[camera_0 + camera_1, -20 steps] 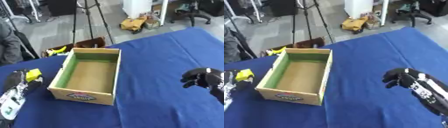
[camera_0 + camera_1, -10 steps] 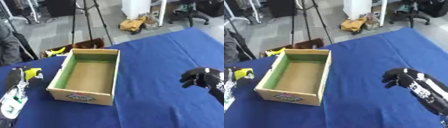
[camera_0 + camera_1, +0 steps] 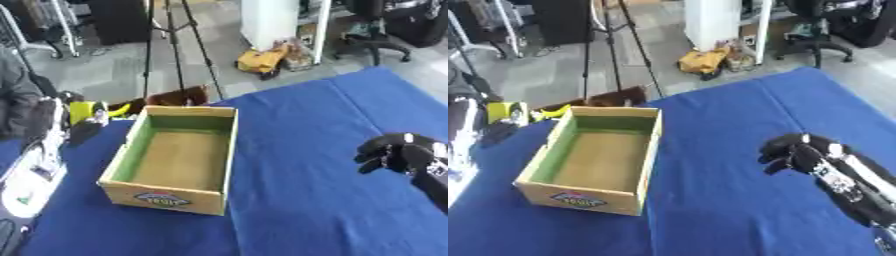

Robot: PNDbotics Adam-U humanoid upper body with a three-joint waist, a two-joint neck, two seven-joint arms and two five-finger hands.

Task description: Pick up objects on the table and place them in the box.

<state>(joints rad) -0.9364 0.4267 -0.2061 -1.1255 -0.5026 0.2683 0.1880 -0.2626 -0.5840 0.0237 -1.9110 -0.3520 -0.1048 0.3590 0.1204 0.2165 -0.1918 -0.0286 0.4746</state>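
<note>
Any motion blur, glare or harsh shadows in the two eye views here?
Left eye view: the left hand with the yellow object is smeared, while the open cardboard box is only soft. Right eye view: the black right hand looks slightly blurred. Both views: even light, no glare on the blue tablecloth, faint shadow inside the box.

No readable text anywhere; the cardboard box [image 3: 178, 157] has a printed oval label [image 3: 163, 199] on its near wall, red, blue & white, but wording too blurred to make out.
</note>
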